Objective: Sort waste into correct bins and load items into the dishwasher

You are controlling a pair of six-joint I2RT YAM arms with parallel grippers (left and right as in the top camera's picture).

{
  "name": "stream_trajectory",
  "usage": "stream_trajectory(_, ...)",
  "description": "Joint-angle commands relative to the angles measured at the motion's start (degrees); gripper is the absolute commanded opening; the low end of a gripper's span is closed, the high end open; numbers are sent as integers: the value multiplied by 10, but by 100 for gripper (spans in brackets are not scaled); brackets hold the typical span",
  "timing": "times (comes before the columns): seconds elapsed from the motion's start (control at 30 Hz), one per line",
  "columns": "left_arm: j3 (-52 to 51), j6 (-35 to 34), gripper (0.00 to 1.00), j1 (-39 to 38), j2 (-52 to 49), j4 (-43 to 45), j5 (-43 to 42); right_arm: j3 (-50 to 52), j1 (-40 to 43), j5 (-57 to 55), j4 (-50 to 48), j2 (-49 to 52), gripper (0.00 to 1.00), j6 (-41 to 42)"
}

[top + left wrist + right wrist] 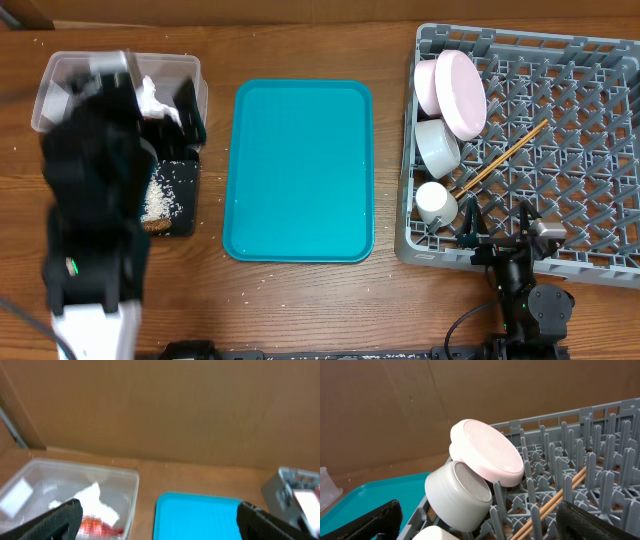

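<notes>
Two white round plates (pixel 460 92), pale grey-green bowl (pixel 437 147), small white cup (pixel 435 203), thin wooden chopsticks (pixel 505 155) in grey plastic dish rack (pixel 600 265); red-and-white crinkled wrapper (pixel 100 525), crumpled white paper (pixel 95 496) in clear plastic tub (pixel 75 464); loose rice grains (pixel 158 198) in black rectangular tray (pixel 186 215); left jaws and right jaws spread wide, empty

Serving tray (pixel 300 170) solid teal. Dish rack (pixel 570 120) grey, lattice-pattern base. Plates (pixel 460 92) white with a pinkish cast. Bowl (pixel 437 147) pale grey-green. Cup (pixel 435 202) white. Chopsticks (pixel 505 155) light wood. Tub (pixel 42 100) clear. Paper (pixel 157 101) white. Wrapper (pixel 97 524) red-and-white. Shallow tray (pixel 186 215) black. Rice (pixel 160 195) white. Food lump (pixel 155 226) brown. Table (pixel 300 310) brown woodgrain.
</notes>
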State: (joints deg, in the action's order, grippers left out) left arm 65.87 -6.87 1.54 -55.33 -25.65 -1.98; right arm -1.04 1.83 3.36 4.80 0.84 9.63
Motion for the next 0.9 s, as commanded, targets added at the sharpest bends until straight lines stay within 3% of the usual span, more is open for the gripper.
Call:
stream_trajectory(0.0, -126, 11, 100, 9, 93, 39, -5, 6, -3, -7, -3, -7, 100, 0)
stream_trajectory(0.27, -410, 11, 100, 17, 339, 153, -10, 6, -3, -7, -3, -7, 100, -1)
stream_trajectory(0.47, -543, 11, 100, 17, 477, 194, -4, 6, -3, -7, -3, -7, 100, -1)
stream_trajectory(0.63, -603, 11, 100, 17, 544, 205, -2, 6, -3, -7, -3, -7, 100, -1)
stream_trajectory(0.87, -654, 11, 100, 18, 552, 220, 19, 6, -3, -8, -3, -7, 100, -1)
